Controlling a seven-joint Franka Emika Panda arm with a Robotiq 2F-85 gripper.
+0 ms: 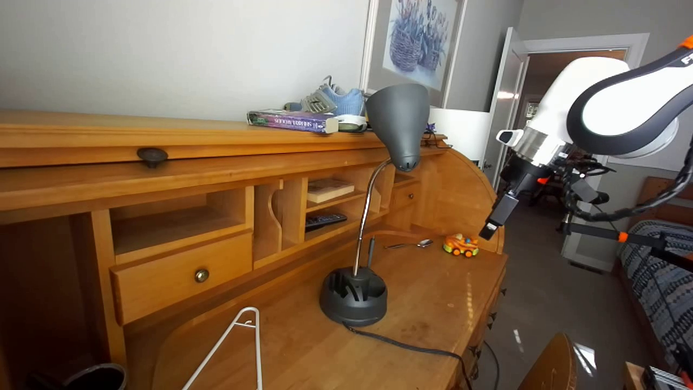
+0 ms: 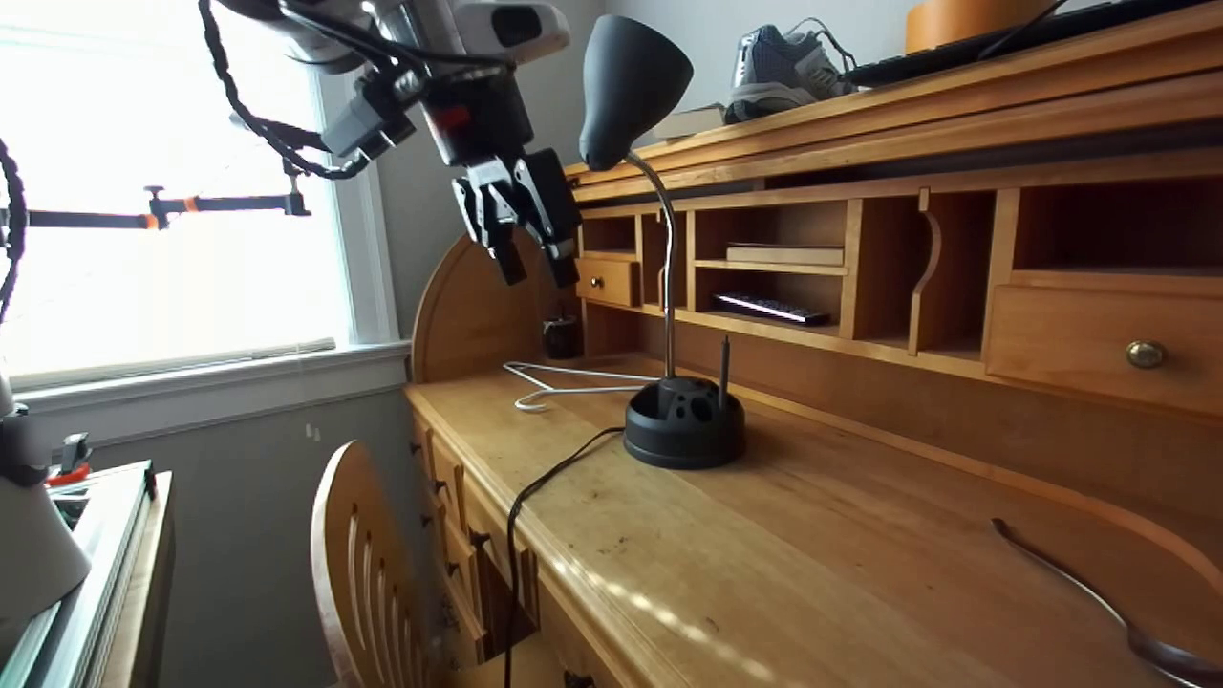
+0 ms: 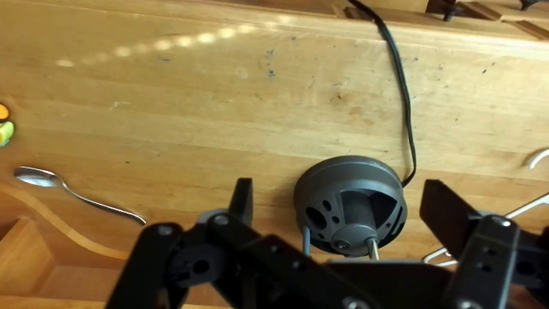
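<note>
Gripper (image 2: pixel 540 273) is black. Lamp shade (image 1: pixel 398 122) and base (image 1: pixel 354 309) are dark grey. Desk (image 1: pixel 427 292) is honey-brown, wood-grained. Toy car (image 1: pixel 461 245) is orange and yellow-green. Hanger (image 1: pixel 258 349) is white. Bedspread (image 1: pixel 649 292) is blue-and-white patterned.

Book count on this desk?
2: a purple book on the upper ledge, and a pale book on the shelf above the remote. Others may be hidden.

This is a home, seemingly a bedroom: an exterior view shows a cloth-covered bed (image 1: pixel 655 260) at lower right, a framed flower picture (image 1: pixel 417 40) at upper centre and a pigeonholed wooden table (image 1: pixel 422 292).
</note>
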